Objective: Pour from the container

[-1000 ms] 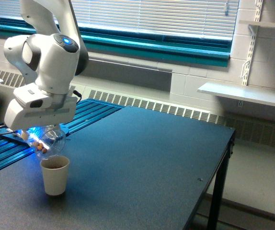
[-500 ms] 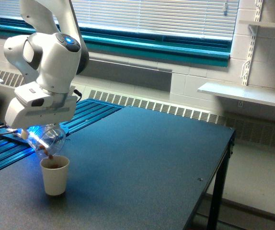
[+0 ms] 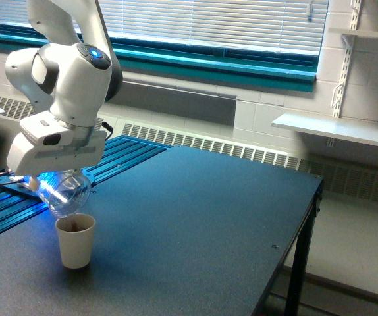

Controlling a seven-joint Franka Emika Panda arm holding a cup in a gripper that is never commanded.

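White arm at exterior view's left, gripper (image 3: 56, 181) hanging low over dark table (image 3: 195, 224). Fingers mostly hidden under wrist housing — clamped on clear container (image 3: 67, 195), how wide they sit cannot be told. Container tipped steeply, mouth pointing down toward paper cup (image 3: 76, 240), hovering just above cup's rim, not touching. Glass looks empty. Brown contents visible inside cup — kind too small to tell. Cup upright on table near front edge. Blue glow on slatted surface (image 3: 4, 197) behind gripper.
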